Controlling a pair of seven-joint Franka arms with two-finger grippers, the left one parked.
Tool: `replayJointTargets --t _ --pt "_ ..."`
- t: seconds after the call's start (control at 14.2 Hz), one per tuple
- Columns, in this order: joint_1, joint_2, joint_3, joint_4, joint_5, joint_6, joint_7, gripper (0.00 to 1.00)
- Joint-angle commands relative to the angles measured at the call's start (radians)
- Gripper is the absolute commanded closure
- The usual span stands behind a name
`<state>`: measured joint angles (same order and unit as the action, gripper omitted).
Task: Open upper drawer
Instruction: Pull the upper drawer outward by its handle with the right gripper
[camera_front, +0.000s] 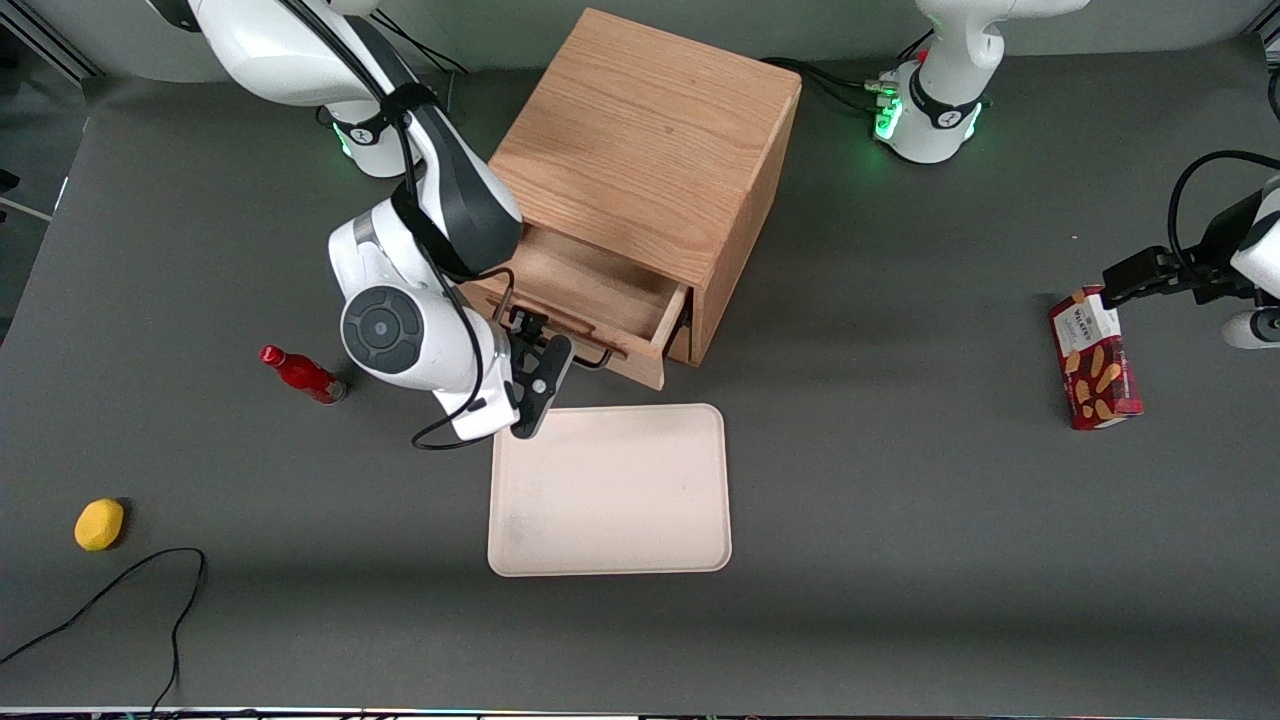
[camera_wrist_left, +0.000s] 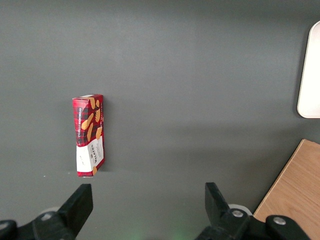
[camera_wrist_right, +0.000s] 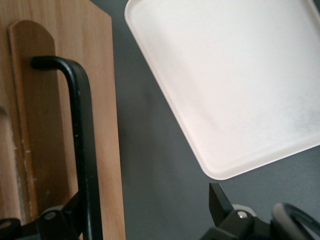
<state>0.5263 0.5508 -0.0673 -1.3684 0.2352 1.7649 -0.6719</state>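
Observation:
The wooden cabinet (camera_front: 650, 140) stands at the middle of the table with its upper drawer (camera_front: 590, 285) pulled partway out, so the plain wood tray shows. A thin black wire handle (camera_front: 598, 357) (camera_wrist_right: 82, 150) runs along the drawer front (camera_wrist_right: 107, 125). My gripper (camera_front: 545, 338) (camera_wrist_right: 145, 212) sits at the drawer front, on the side nearer the front camera, and it is open. One finger (camera_wrist_right: 67, 220) lies right against the handle bar. The second finger (camera_wrist_right: 220, 202) hangs well apart from it, over bare table.
A cream tray (camera_front: 610, 490) (camera_wrist_right: 235, 80) lies just in front of the open drawer, nearer the front camera. A red bottle (camera_front: 300, 373), a yellow fruit (camera_front: 99, 524) and a black cable (camera_front: 120, 590) lie toward the working arm's end. A red biscuit box (camera_front: 1095, 360) (camera_wrist_left: 89, 135) lies toward the parked arm's end.

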Motion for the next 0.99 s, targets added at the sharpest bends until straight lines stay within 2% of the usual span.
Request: replayJointTargets --t 0.0,0.92 --pt "-0.008 0.06 -0.003 0.09 0.026 -0.009 -0.002 0.0" --pt "-0.077 0.101 0.0 0.172 0.029 -0.007 -0.003 0.0"
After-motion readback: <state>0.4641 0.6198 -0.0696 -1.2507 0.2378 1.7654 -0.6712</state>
